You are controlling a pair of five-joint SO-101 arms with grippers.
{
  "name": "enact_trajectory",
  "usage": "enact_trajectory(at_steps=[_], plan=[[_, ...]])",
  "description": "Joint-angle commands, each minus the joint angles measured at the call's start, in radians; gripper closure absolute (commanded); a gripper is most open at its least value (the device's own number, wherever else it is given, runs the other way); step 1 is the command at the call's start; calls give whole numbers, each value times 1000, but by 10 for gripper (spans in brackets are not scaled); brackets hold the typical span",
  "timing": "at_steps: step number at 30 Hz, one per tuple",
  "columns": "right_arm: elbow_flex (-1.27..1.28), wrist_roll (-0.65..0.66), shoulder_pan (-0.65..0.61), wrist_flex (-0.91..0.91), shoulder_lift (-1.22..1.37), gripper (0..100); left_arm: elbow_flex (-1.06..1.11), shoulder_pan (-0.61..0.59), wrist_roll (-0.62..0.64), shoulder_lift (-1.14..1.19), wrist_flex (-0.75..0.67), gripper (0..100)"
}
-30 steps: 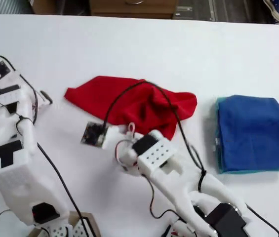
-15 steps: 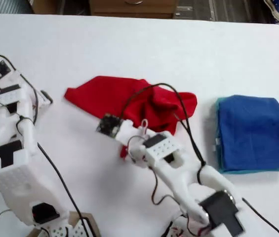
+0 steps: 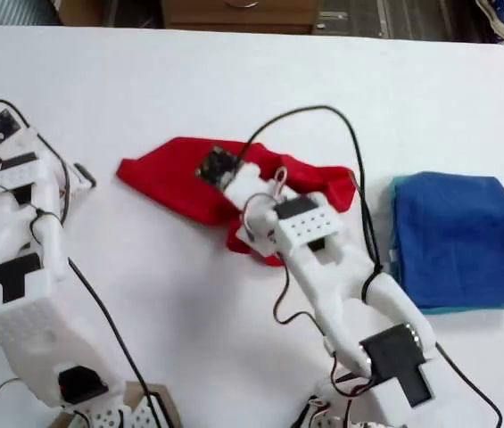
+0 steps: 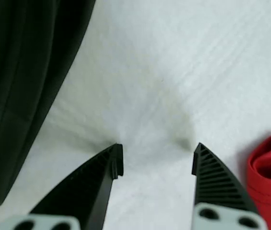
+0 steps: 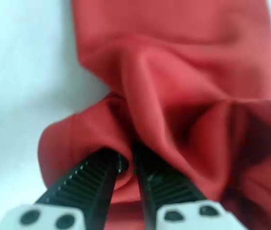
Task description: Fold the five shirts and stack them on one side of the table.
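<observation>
red shirt (image 3: 171, 174) lies crumpled near the middle of the tabletop (image 3: 234, 80), between the two arms. it is apart from the folded blue shirt (image 3: 457, 236), which rests on a teal layer (image 3: 396, 267) at the right side.

right fingers (image 5: 97, 177) are closed on a raised ridge of the red cloth and pinch a fold, with cloth bulging around both tips. left fingers (image 4: 97, 184) stand open over bare tabletop and hold nothing. a black garment (image 4: 25, 72) lies to one side of them and the red shirt's edge to the other.

assessment: the fabric looks light, soft and limp. it should drape and drag rather than hold shape. a pinch on a mid-body fold is likely to lift a bunch, not a clean edge. it is not fragile, and slip risk against the ribbed fingers is low.

recommended hold: a hem corner or shoulder seam, one per arm, so the shirt can be spread flat before folding.
</observation>
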Motion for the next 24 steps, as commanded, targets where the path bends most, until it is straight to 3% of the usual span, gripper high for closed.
enact_trajectory(at_steps=[1,7,12,18,24], plan=[[-140,-3,-18,111,-125,979,-42,5,6,-5,-20,744],[-273,0,-94,337,-341,979,-41,14,-28,-5,-34,744],[-373,2,-62,446,-507,979,-41,29,-51,-5,-35,744],[-384,83,73,455,-536,979,-54,198,-405,-17,18,744],[-367,146,143,440,-469,978,-180,365,-799,-17,258,744]])
